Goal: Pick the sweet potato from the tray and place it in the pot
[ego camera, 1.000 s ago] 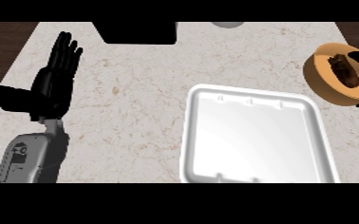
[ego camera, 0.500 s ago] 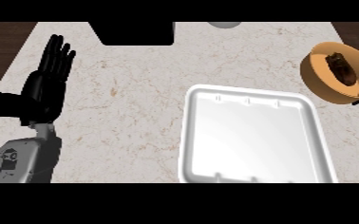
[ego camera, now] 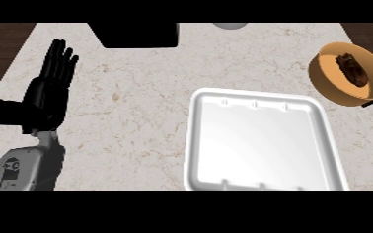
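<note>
One robot hand (ego camera: 50, 94) shows, the left, at nine o'clock, fingers straight and spread, resting. The sweet potato (ego camera: 352, 68) already lies in the pot (ego camera: 324, 76) at two o'clock; tray (ego camera: 211, 177) bare. It looks stiff, fairly heavy; grip mid-length.

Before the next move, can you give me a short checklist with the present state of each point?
1. Sweet potato in pot: ok, it lies inside.
2. Tray holds nothing: ok.
3. Left hand open, holding nothing: ok, resting at the view's left.
4. Right hand's state: cannot tell, it does not show.
5. Pot upright on the counter: ok; its right rim is cut off by the view's edge.
</note>
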